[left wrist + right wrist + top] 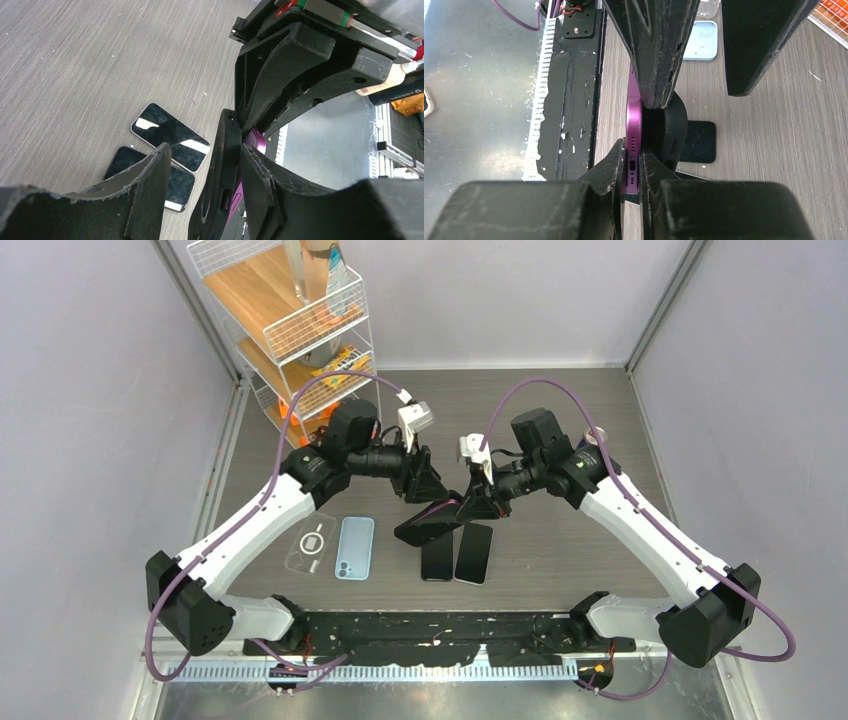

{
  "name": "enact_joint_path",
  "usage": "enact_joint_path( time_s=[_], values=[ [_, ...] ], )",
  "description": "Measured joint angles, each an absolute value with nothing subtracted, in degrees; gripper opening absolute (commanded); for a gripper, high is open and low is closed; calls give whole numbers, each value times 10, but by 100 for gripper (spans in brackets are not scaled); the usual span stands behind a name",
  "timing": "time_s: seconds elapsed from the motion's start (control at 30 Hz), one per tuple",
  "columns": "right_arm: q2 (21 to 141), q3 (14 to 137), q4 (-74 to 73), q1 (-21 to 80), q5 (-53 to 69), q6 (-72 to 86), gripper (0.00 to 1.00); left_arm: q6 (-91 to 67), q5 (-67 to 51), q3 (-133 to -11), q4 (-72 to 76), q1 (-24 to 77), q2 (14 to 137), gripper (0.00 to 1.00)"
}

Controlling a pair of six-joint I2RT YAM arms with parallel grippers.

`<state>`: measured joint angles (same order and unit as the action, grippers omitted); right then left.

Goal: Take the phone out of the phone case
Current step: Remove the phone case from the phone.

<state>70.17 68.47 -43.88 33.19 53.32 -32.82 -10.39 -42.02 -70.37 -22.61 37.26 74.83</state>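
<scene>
- R arm: right pincer (633, 152) is clamped tight on the bottom edge of the purple phone (632, 125). In the right wrist view I see the port end sitting between its two fingers, low centre.
- Purple phone is held up off the bench (560, 420), centre of the top view between the two arms. It's partly out of the black case (670, 125): in the right wrist view the case bulges off to the right of the phone's edge.
- L arm: left pincer (205, 150) is part open and not clamping anything. In the left wrist view the black case stands edge-on between its fingers, touching the right-hand finger (260, 185). There's a clear gap to the left-hand finger (147, 185).
- From the right wrist cam, one left finger comes down from top centre onto the seam between phone and case. The other hangs apart at upper right.
- Bench, just below the held phone: two dark phones (437, 556) (474, 553) lie flat side by side, screens up.
- Left of those: light-blue phone (355, 547) w/ a clear case (314, 546) just beside it.
- Wire shelf (300, 330) at upper left of the top view.
</scene>
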Motion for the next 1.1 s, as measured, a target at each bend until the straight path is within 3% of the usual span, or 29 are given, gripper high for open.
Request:
enact_joint_path(
  time_s=[0.43, 0.57, 0.67, 0.77, 1.1],
  values=[
    [702, 685, -452, 332, 530, -316, 5, -88, -411, -704, -219, 399, 764, 52],
    [702, 685, -456, 333, 529, -311, 5, -85, -418, -704, -214, 406, 773, 44],
    [702, 685, -458, 333, 525, -309, 5, -86, -427, -704, -210, 412, 781, 27],
    [702, 684, -458, 333, 517, -306, 5, -86, -441, -704, -205, 416, 785, 2],
    [701, 676, -454, 323, 511, -297, 5, -87, -431, -694, -190, 417, 789, 0]
  ],
)
